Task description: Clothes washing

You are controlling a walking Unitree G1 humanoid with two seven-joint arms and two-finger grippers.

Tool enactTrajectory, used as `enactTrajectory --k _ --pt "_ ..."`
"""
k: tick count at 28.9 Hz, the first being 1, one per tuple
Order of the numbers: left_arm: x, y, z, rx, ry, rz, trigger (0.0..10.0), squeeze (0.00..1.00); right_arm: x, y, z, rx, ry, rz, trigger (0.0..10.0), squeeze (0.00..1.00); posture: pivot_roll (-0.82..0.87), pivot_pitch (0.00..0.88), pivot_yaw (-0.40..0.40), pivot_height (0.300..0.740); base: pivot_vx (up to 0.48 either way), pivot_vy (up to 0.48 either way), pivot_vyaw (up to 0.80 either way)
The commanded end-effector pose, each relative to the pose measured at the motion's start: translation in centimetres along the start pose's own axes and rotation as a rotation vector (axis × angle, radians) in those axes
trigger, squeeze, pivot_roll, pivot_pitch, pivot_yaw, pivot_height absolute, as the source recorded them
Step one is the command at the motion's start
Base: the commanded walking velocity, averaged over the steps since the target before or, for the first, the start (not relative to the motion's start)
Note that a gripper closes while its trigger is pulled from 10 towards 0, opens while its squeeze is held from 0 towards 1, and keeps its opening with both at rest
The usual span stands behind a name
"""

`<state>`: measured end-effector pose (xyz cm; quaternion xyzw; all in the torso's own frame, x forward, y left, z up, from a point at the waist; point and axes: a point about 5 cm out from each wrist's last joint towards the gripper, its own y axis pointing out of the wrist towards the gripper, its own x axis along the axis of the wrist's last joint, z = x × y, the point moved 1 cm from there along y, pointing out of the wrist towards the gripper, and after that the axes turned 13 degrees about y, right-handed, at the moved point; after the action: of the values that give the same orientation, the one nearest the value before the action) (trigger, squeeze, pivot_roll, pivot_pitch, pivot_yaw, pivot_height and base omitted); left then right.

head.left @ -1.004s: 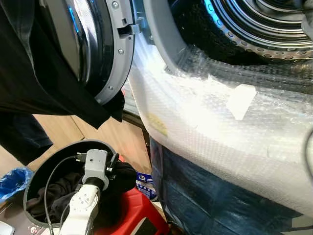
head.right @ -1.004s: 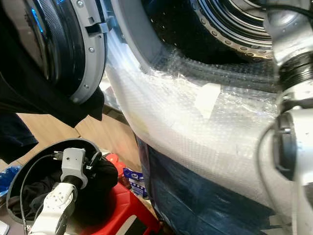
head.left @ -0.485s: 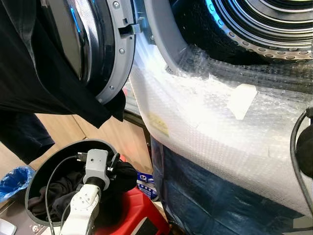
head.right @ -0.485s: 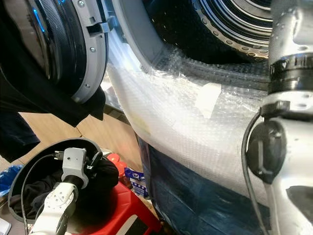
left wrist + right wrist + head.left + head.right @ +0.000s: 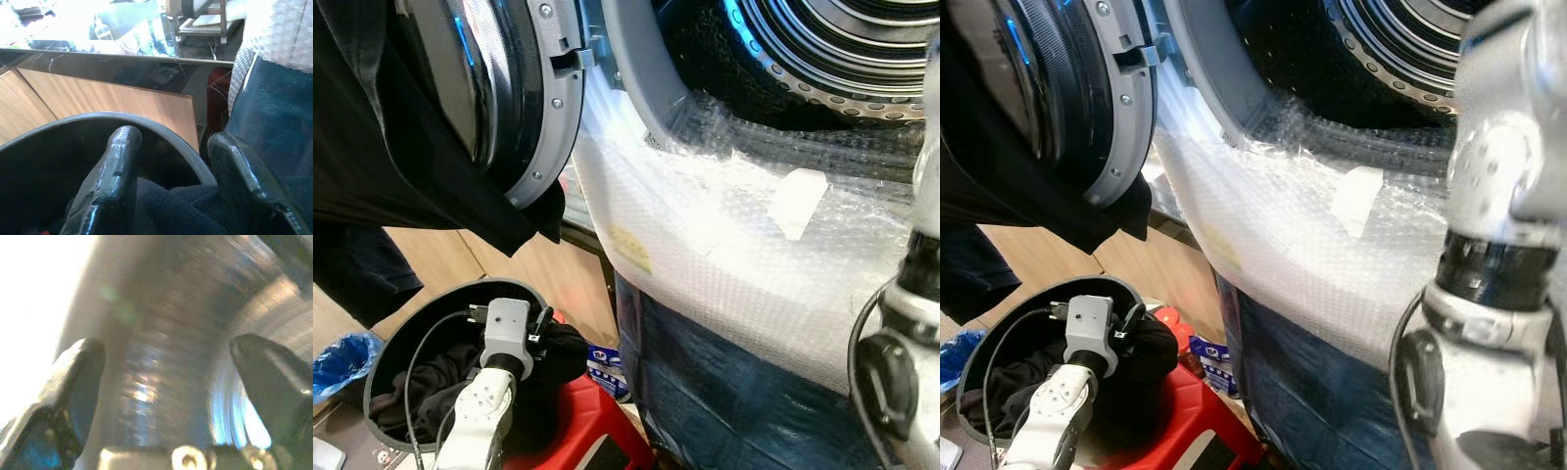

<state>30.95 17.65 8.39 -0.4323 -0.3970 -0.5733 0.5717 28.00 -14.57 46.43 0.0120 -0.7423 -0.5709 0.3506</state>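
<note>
1. Dark clothes (image 5: pixel 431 377) lie heaped in the round basket (image 5: pixel 386 343) on the floor, below the open washer door (image 5: pixel 509 88).
2. The left claw (image 5: pixel 171 186) hangs spread wide right over that heap, gripping nothing.
3. The right claw (image 5: pixel 166 377), also wide and empty, faces the drum (image 5: pixel 842 49) up high.

Red stool (image 5: pixel 592 431), blue bag (image 5: pixel 340 358)

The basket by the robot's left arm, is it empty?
No, the round dark basket has black clothes in it, and the left gripper hangs open just over them.
</note>
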Motion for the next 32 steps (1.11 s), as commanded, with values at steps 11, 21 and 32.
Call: enactTrajectory --k 11,21,32 --pt "-0.7 -0.2 -0.2 0.005 -0.022 0.036 10.0 0.00 -1.9 -8.5 10.6 0.557 0.498 0.148 10.0 0.00 -0.03 0.103 0.151 0.740 0.000 0.000 0.00" --pt "-0.2 0.0 0.7 0.050 -0.026 0.009 10.0 0.00 -4.9 -17.6 12.3 0.729 0.803 0.487 10.0 0.00 -0.01 0.101 0.144 0.740 0.000 0.000 0.00" --pt "0.5 0.2 1.4 0.094 -0.037 -0.021 10.0 0.00 -11.5 -31.4 12.5 0.657 0.933 1.180 10.0 0.00 -0.01 0.105 0.139 0.740 0.000 0.000 0.00"
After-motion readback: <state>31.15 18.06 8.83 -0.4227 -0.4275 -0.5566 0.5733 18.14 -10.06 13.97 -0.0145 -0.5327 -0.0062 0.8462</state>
